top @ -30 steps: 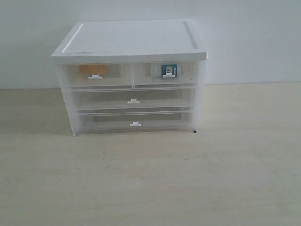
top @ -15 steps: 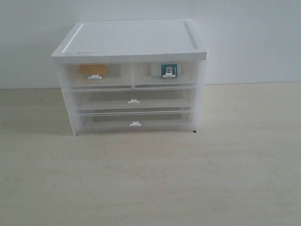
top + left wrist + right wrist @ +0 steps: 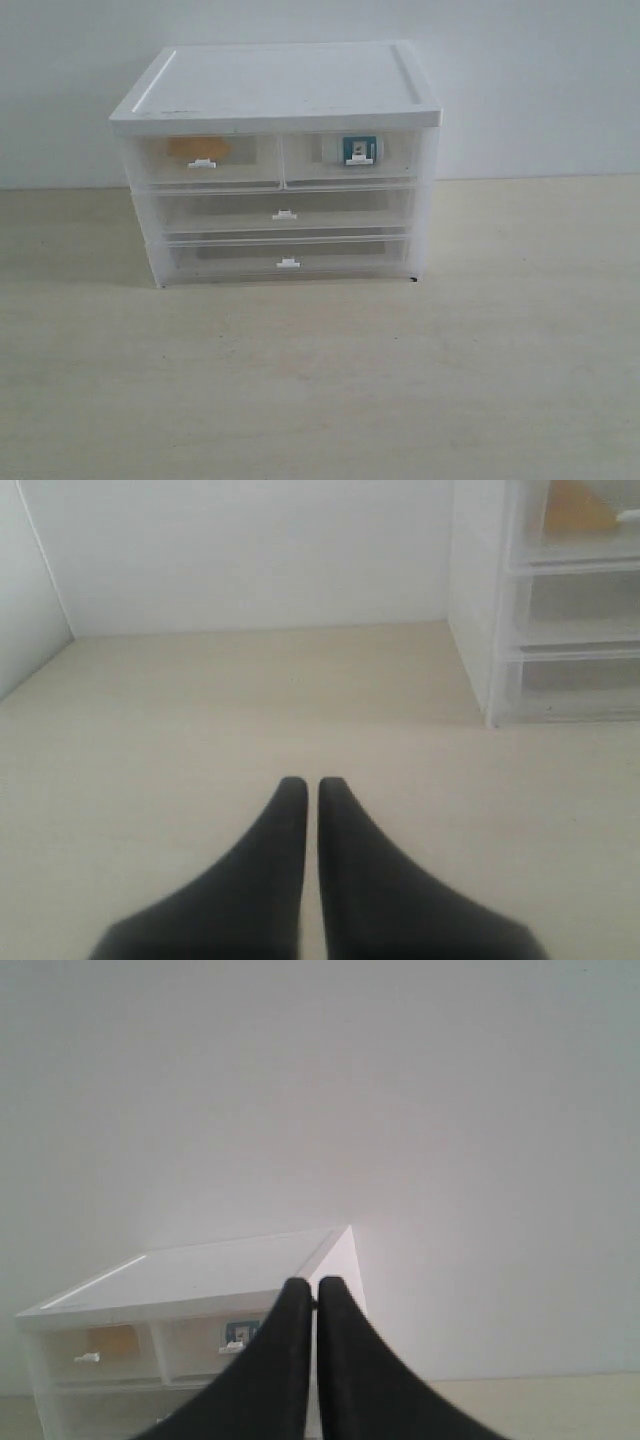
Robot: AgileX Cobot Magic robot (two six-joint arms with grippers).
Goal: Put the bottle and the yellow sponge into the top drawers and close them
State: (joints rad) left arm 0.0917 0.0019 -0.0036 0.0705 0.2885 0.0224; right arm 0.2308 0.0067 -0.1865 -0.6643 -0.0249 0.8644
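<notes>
The white-topped chest (image 3: pixel 275 85) stands at the back of the table with all drawers shut. Through the top left drawer (image 3: pixel 205 160) I see the yellow sponge (image 3: pixel 197 147). The bottle (image 3: pixel 359 149) shows by its blue-teal label through the top right drawer (image 3: pixel 350 157). Neither gripper appears in the exterior view. My left gripper (image 3: pixel 306 785) is shut and empty, low over the table, well away from the chest (image 3: pixel 480 600). My right gripper (image 3: pixel 308 1285) is shut and empty, held apart from the chest (image 3: pixel 200 1270), where the bottle (image 3: pixel 240 1331) and sponge (image 3: pixel 112 1341) show behind the drawer fronts.
Two full-width drawers (image 3: pixel 285 215) sit shut below the top pair. A pale wooden table (image 3: pixel 320 380) spreads out in front of the chest. A white wall (image 3: pixel 540 80) runs behind it, and a side wall (image 3: pixel 30 580) shows in the left wrist view.
</notes>
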